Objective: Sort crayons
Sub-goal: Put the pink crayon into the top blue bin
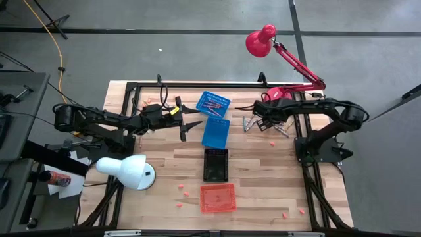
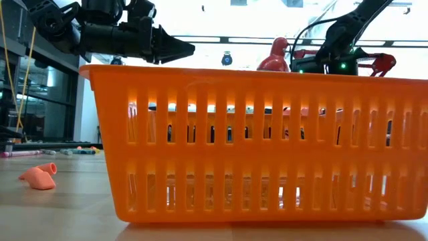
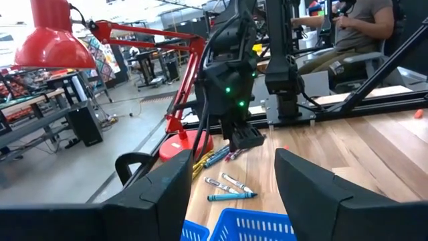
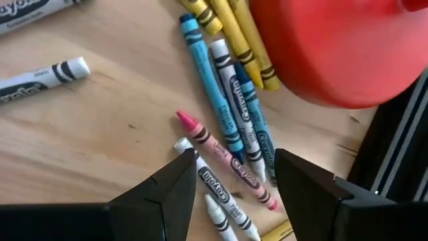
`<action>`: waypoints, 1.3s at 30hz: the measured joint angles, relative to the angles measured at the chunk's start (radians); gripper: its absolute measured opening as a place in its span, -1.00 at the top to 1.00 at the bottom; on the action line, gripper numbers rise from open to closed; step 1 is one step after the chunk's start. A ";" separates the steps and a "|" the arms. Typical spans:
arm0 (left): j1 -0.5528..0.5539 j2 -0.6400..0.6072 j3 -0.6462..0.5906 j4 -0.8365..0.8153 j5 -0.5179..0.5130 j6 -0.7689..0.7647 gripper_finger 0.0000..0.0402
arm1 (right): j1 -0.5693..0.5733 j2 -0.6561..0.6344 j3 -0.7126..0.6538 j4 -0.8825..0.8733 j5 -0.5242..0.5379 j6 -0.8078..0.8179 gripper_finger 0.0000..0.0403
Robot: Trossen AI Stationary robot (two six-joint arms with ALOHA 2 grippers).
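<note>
The right hand [image 4: 227, 177] is hovering with its fingers spread, holding nothing, directly over a loose cluster of crayons [image 4: 227, 114] lying on the wooden surface [image 4: 80, 127]. A pink crayon [image 4: 224, 157] is lying just beneath its fingertips, with blue and white ones beside it and yellow ones beyond, next to the red lamp base [image 4: 341, 47]. Farther from this hand, the left hand [image 1: 186, 125] is hanging above the surface with its fingers spread too, empty, just beside two blue baskets [image 1: 215, 118]. Past them, a black basket [image 1: 216, 164] and an orange basket [image 1: 218, 197] are sitting in line.
</note>
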 joint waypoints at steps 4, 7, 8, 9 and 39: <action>0.000 0.000 0.000 0.000 -0.001 -0.004 0.00 | -0.001 -0.001 0.000 -0.021 0.067 0.038 0.02; 0.000 0.000 0.000 -0.005 -0.001 -0.025 0.00 | -0.001 -0.001 0.000 -0.022 0.036 0.041 0.02; 0.000 0.000 0.000 -0.005 -0.002 -0.030 0.00 | -0.001 0.000 0.000 -0.023 0.019 0.041 0.02; 0.000 0.000 0.000 -0.005 -0.002 -0.035 0.00 | 0.000 0.003 0.000 -0.023 0.016 0.041 0.02; 0.000 0.000 0.000 0.000 -0.001 -0.035 0.00 | 0.100 0.103 0.000 -0.042 0.007 0.060 0.02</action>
